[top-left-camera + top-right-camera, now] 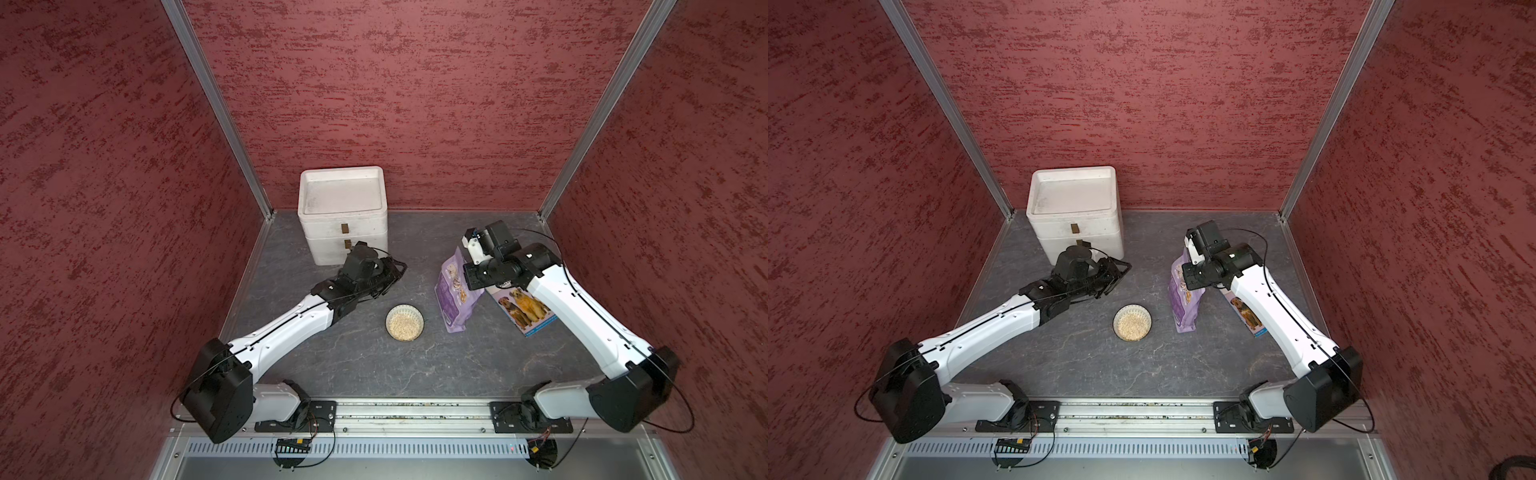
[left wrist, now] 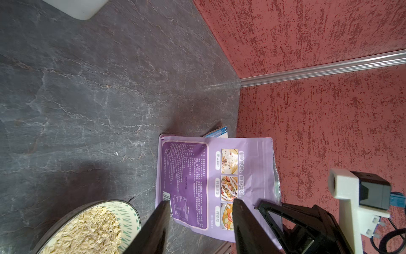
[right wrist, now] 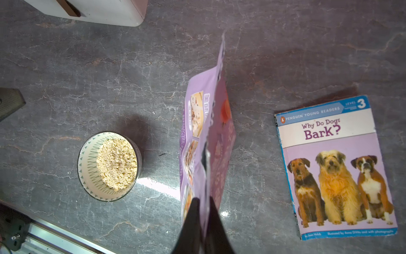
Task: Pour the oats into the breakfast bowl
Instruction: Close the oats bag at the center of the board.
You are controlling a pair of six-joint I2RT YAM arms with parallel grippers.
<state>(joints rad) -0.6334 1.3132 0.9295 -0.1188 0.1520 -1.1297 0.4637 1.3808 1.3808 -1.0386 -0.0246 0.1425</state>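
Standing at 3 o'clock of the bowl (image 1: 421, 328) of oats (image 1: 404, 323), the pouch (image 1: 451, 299) has the right gripper (image 3: 203, 199) clamping its rim. The left gripper (image 2: 200, 201), at 10 o'clock, gapes empty.

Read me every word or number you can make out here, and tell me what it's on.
"PENGUIN YOUNG READERS": on the book
"LEVEL 3": same book
"Why Do Dogs Bark?": book title
Book's bottom line: blurred
Purple pouch print: too small to read
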